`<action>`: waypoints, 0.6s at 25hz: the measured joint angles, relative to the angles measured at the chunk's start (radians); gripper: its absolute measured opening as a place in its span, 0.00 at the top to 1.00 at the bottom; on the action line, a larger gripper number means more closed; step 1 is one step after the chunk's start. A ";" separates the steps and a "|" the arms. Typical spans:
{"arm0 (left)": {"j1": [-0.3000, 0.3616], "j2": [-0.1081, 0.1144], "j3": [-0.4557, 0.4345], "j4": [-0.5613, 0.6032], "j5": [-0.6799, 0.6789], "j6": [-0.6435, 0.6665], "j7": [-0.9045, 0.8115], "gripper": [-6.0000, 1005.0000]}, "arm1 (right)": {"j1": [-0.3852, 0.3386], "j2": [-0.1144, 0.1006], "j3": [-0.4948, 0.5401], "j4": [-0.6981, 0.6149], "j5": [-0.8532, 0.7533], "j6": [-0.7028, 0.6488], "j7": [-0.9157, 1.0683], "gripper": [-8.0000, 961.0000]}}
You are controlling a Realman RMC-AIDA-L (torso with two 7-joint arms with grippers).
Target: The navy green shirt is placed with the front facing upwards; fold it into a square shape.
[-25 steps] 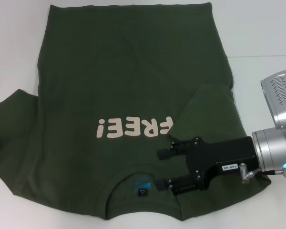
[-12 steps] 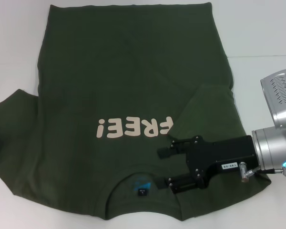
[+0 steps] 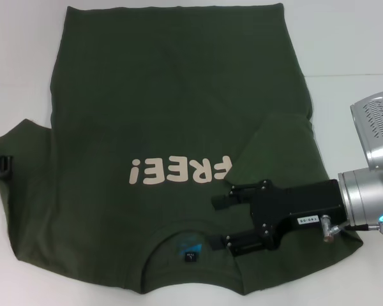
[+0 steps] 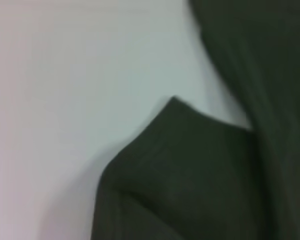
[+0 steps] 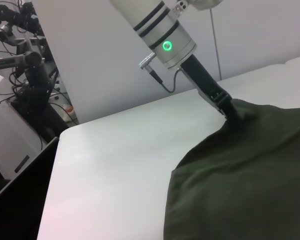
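Observation:
The navy green shirt (image 3: 172, 102) lies front up on the white table, its cream "FREE!" lettering (image 3: 179, 170) facing me and the blue neck label (image 3: 190, 255) near the front edge. Its right sleeve (image 3: 281, 146) is folded inward over the body. My right gripper (image 3: 218, 222) hovers open just above the chest beside the collar, holding nothing. At the far left, my left gripper (image 3: 0, 164) is shut on the edge of the left sleeve. The right wrist view shows that gripper (image 5: 229, 107) pinching the cloth (image 5: 250, 180) into a raised peak. A sleeve corner (image 4: 190, 170) fills the left wrist view.
Bare white table (image 3: 351, 38) surrounds the shirt at the back and on both sides. Beyond the table's far edge in the right wrist view stand dark equipment racks and cables (image 5: 25, 75) and a white wall panel.
My left gripper has moved rightward and slightly up, drawing the left sleeve's edge inward from the picture border. The right gripper has barely shifted and stays open.

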 joint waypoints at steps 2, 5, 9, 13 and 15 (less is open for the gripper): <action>-0.003 -0.010 0.001 0.016 -0.002 0.007 0.006 0.96 | 0.000 0.000 0.001 0.000 0.000 0.001 0.000 0.13; -0.011 -0.029 0.001 0.040 -0.031 0.021 0.031 0.96 | 0.000 -0.001 0.001 0.000 0.000 0.002 0.000 0.13; -0.024 -0.041 0.004 0.049 -0.083 0.025 0.054 0.96 | -0.002 -0.002 0.002 0.001 0.000 0.002 -0.001 0.13; -0.042 -0.055 0.006 0.044 -0.132 0.026 0.084 0.96 | -0.005 -0.003 0.003 0.001 0.000 0.004 -0.003 0.13; -0.058 -0.069 0.008 0.034 -0.140 0.023 0.096 0.96 | -0.005 -0.003 0.003 0.002 0.000 0.005 -0.004 0.13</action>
